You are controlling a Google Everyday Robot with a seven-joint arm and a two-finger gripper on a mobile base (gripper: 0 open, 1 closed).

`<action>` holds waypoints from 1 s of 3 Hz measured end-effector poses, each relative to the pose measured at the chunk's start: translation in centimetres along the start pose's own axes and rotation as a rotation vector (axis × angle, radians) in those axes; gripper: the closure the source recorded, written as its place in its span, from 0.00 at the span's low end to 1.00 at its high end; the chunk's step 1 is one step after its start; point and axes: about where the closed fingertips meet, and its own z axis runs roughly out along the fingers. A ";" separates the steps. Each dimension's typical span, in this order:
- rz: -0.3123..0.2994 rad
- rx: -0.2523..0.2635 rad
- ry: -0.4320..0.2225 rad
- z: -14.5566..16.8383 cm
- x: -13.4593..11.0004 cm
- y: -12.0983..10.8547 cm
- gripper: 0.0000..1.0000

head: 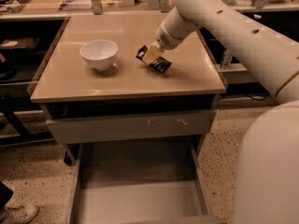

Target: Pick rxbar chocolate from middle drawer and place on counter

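The rxbar chocolate [159, 63], a small flat black wrapper, is tilted at my gripper [150, 55] just above the counter [131, 80], its lower end close to or touching the beige top. The gripper is opening to release the bar, over the middle of the counter, right of the white bowl [99, 54]. The white arm reaches in from the upper right. The middle drawer [140, 199] stands pulled out below, and its grey floor shows nothing on it.
The drawer front with pale scuff marks [131, 126] is shut above the open drawer. Dark side shelves [18, 55] flank the cabinet. A person's shoe [18, 213] is at the lower left. The robot's white body [271, 171] fills the right.
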 end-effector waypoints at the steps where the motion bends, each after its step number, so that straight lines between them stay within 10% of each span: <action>1: 0.000 0.000 0.000 0.0 0.0 0.0 0.58; 3: 0.000 0.000 0.000 0.0 0.0 0.0 0.11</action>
